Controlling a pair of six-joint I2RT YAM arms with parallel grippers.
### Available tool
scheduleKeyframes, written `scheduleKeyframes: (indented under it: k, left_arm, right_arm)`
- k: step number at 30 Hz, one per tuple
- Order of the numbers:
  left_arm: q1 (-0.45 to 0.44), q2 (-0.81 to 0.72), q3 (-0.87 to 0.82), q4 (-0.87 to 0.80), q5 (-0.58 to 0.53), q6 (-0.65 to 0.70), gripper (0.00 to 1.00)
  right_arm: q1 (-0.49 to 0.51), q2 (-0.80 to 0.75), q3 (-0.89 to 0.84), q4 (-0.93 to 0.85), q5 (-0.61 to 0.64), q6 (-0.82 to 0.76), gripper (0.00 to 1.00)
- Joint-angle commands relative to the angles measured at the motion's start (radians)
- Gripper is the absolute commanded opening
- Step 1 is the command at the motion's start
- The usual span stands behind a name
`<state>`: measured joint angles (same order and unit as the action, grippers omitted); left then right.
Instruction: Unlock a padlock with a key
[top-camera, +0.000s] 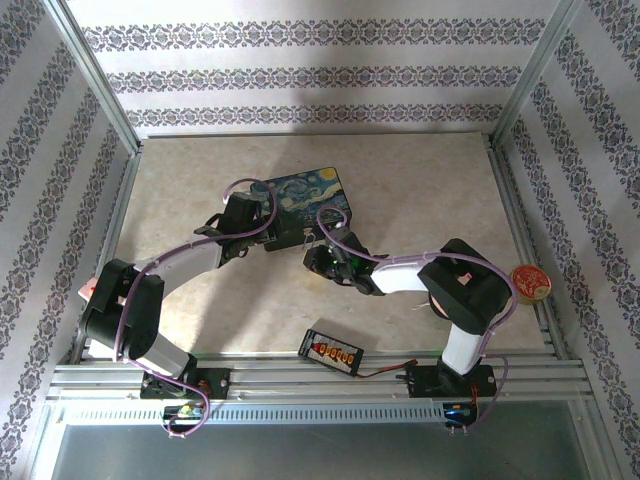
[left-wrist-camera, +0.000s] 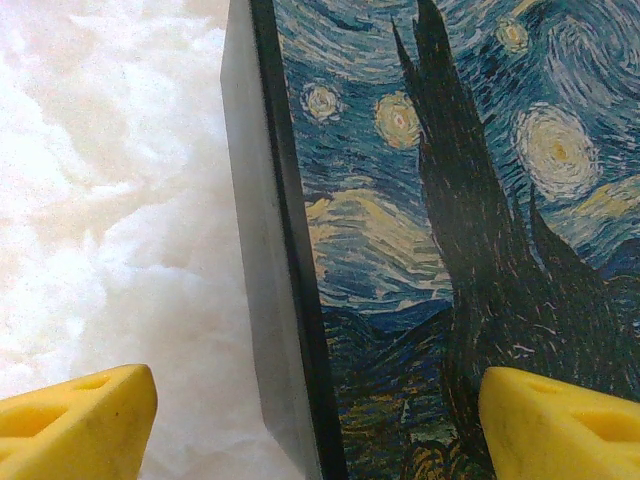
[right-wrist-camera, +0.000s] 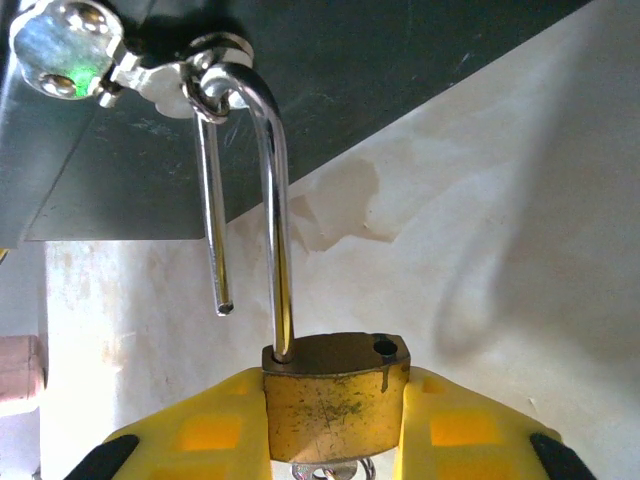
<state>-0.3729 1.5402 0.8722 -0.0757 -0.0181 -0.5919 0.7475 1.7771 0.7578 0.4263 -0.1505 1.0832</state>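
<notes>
Across the table (top-camera: 420, 180) lies the dark painted box (top-camera: 305, 200). The left gripper (left-wrist-camera: 320, 420) hangs released, jaws wide astride the box's side edge. The right gripper (right-wrist-camera: 335, 415) is clenched on the padlock (right-wrist-camera: 335, 400) at the box's front clasp (right-wrist-camera: 205, 90). Unlocking looks done: one leg of the shackle (right-wrist-camera: 278, 200) stands free of its hole, though it is hooked through the clasp. The padlock's long axis runs from clasp to wrist, bow toward the box, keyhole end toward the gripper. Whether the key sits there I cannot tell.
</notes>
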Motion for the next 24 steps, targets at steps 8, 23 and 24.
scheduleKeyframes:
  k: [8, 23, 24]
  left_arm:
    - [0.009, 0.017, -0.03, -0.035, -0.009, -0.017, 0.84]
    - [0.008, 0.018, -0.034, -0.03, -0.002, -0.022, 0.84]
    - [0.009, 0.018, -0.035, -0.031, 0.0, -0.022, 0.84]
  right_arm:
    - [-0.033, 0.014, -0.035, 0.122, 0.038, 0.047, 0.02]
    - [-0.039, 0.055, -0.061, 0.254, 0.055, 0.108, 0.03]
    - [-0.039, 0.059, -0.064, 0.267, 0.058, 0.114, 0.03]
